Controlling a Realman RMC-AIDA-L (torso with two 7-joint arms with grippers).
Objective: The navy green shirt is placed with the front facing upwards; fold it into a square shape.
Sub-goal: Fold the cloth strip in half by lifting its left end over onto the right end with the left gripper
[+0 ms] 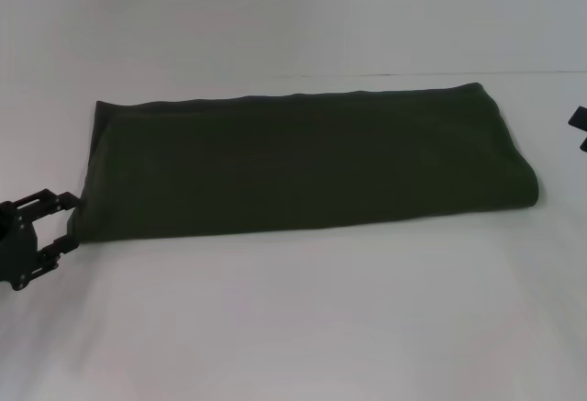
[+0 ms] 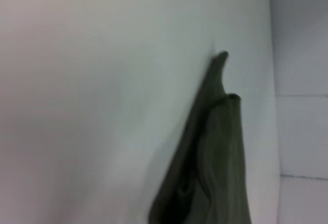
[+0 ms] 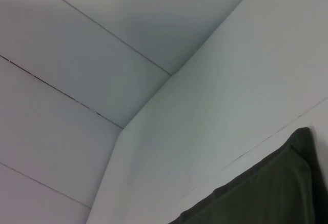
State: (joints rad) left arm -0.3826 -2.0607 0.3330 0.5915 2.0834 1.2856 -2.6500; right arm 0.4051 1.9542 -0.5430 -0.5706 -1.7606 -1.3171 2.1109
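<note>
The navy green shirt (image 1: 303, 167) lies folded into a long dark olive band across the white table (image 1: 293, 328); no lettering or collar shows. My left gripper (image 1: 71, 223) is open at the shirt's left end, one fingertip (image 1: 66, 201) and the other on either side of the near-left edge, low on the table. The left wrist view shows the shirt's layered folded edge (image 2: 218, 157). Only a small dark part of my right gripper (image 1: 578, 128) shows at the right border, apart from the shirt. The right wrist view shows a corner of the shirt (image 3: 266, 196).
The white table has a thin seam (image 1: 550, 73) just behind the shirt, with more table beyond. Bare table surface lies in front of the shirt. The right wrist view shows white wall panels (image 3: 102, 55).
</note>
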